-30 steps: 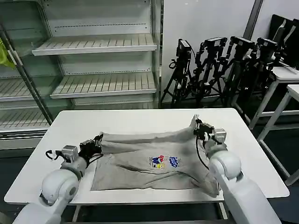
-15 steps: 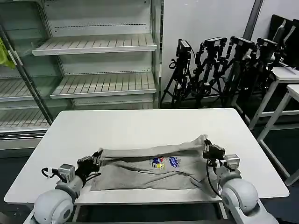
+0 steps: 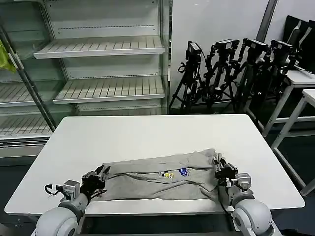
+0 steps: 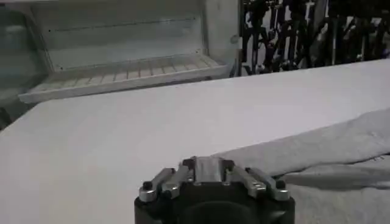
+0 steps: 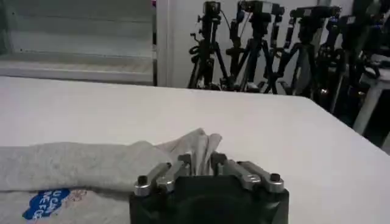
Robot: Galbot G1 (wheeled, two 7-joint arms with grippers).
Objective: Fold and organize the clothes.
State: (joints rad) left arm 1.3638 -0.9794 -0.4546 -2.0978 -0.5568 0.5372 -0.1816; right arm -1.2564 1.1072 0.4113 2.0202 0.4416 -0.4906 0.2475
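Grippers at the near edge: left gripper (image 3: 98, 176) and right gripper (image 3: 220, 170) each pinch closed on the shirt (image 3: 157, 176), folded across the near surface (image 3: 147, 132). Lower both evenly, release together, keeping the fold aligned.

Robot test lab fitted out as a mock shop.

A white table (image 3: 147, 132) stands before bare white retail shelves (image 3: 101, 46) behind a glass door (image 3: 22, 88). A row of black tripods (image 3: 231, 73) with mounted rigs lines the plain wall, and further white tables (image 3: 302, 86) stand at the right.
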